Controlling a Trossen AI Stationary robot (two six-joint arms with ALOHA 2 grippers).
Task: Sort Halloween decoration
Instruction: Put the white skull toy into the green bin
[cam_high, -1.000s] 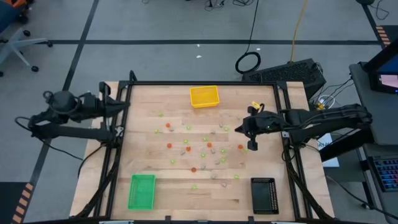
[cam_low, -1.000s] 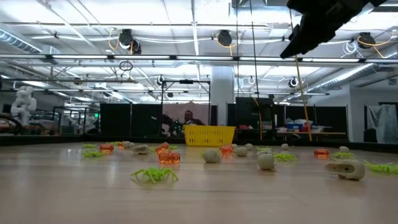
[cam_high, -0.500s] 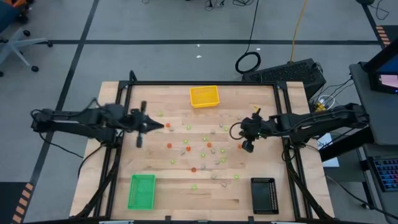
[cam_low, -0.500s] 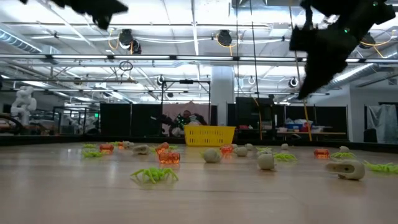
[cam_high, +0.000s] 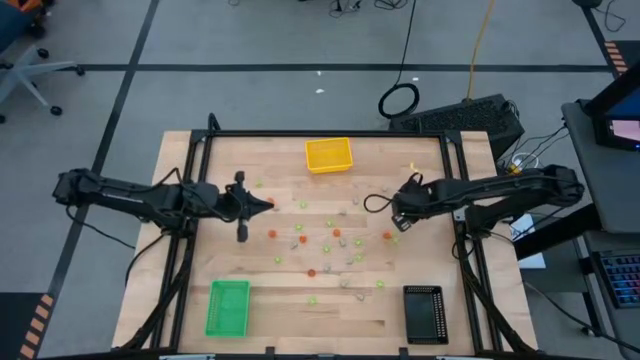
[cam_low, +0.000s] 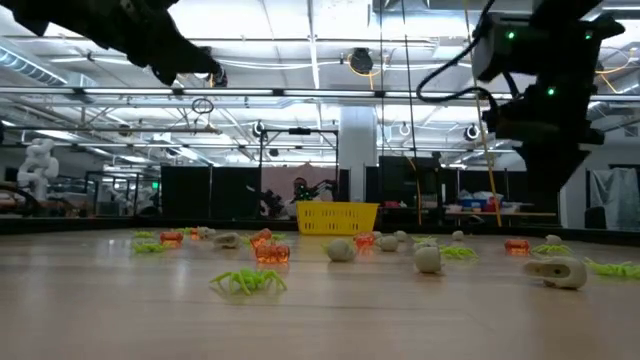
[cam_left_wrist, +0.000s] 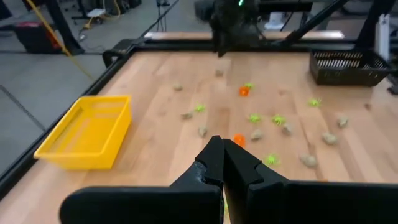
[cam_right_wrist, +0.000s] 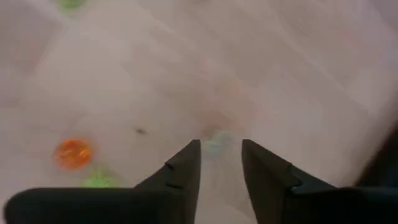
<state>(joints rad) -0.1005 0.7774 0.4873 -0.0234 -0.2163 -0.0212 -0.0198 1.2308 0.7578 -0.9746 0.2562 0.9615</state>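
Decorations (cam_high: 318, 243) lie scattered, too tiny to show heading; left gripper (cam_left_wrist: 222, 151) pinched empty, right gripper (cam_right_wrist: 220, 152) parted.

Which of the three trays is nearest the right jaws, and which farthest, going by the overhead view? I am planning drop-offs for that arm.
From the right gripper:
1. Black tray, at the table's near right corner, on that arm's own side.
2. Yellow tray, at the middle of the far edge; only somewhat farther than the black one.
3. Green tray, at the near left corner, plainly farthest.
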